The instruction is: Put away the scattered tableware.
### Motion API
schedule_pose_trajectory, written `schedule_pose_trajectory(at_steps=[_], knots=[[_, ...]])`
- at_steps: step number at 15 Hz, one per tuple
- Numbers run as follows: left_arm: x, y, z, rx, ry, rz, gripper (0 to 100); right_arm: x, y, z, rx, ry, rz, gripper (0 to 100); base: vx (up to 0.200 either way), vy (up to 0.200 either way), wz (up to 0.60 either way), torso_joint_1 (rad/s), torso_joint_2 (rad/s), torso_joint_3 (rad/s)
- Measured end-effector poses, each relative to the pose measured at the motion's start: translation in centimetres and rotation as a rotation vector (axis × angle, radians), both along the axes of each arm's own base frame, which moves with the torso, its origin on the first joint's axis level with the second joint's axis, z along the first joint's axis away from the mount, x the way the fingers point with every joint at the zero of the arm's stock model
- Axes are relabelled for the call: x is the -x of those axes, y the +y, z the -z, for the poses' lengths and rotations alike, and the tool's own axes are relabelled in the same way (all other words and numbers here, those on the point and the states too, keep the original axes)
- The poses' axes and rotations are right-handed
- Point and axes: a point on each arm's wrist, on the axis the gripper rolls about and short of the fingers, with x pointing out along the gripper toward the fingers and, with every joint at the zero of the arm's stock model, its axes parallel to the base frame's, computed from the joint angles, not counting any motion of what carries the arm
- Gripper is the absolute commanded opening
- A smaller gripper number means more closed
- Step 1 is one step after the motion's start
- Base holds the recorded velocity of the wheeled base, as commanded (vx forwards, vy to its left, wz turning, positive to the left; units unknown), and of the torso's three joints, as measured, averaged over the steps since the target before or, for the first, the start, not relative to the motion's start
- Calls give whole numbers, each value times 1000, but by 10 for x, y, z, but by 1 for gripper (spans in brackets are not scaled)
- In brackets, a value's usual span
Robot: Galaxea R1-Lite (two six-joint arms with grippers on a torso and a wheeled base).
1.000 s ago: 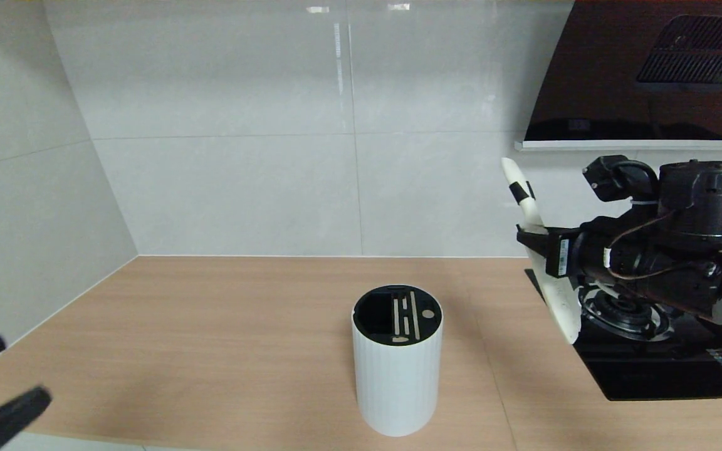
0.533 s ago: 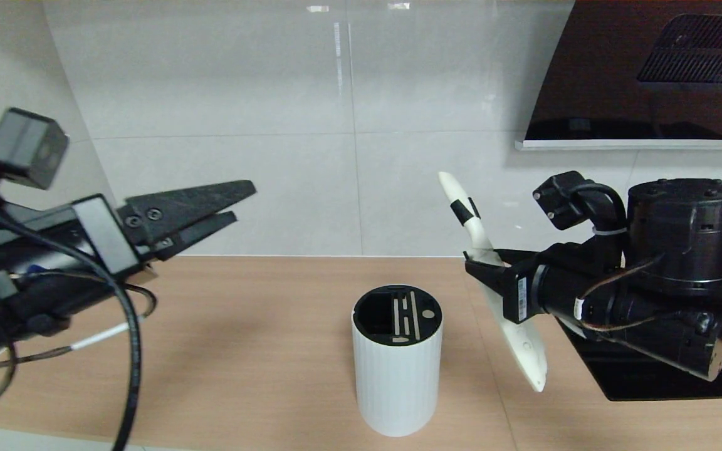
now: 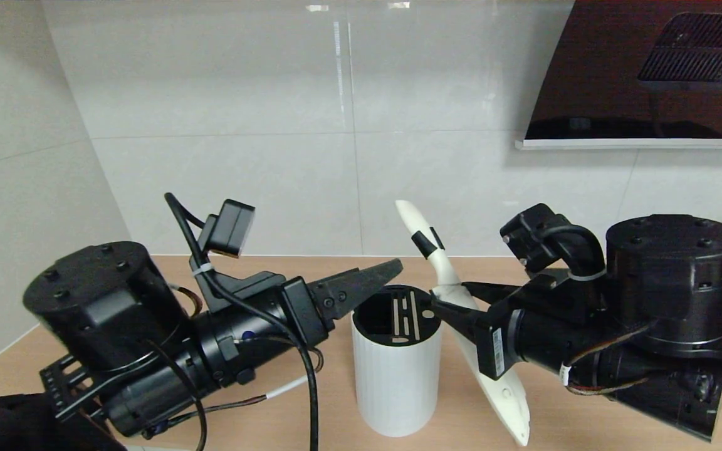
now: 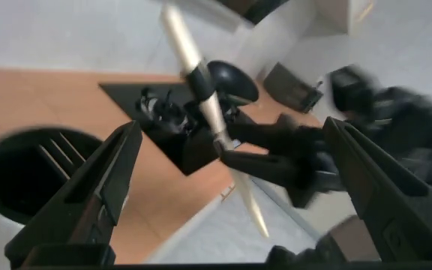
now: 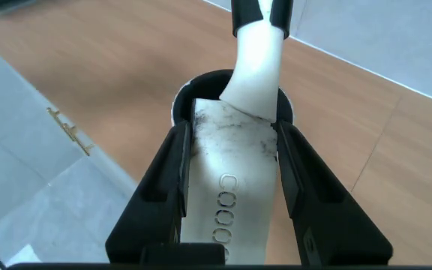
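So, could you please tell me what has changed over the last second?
The right gripper, shut on the white knife, carried it leftward until it was just beside the white holder. The left gripper swung in from the left; it is now open at the holder's left rim. The holder stayed put, and the knife stayed clamped.

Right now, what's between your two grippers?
In the head view, the white holder stands between the left gripper and the right gripper, which holds the knife.
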Motion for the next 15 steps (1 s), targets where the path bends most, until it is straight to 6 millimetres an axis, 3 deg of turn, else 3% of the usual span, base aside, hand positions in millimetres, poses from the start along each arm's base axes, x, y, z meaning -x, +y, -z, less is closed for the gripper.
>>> schedule_pose_trajectory(at_steps=[5, 15], knots=[[-4, -8, 10, -21, 27, 11, 100, 9, 19, 3, -62, 13, -56, 0, 0, 0, 0, 0, 0, 0], [-4, -8, 11, -22, 28, 13, 100, 26, 36, 15, -44, 54, -135, 0, 0, 0, 0, 0, 0, 0]])
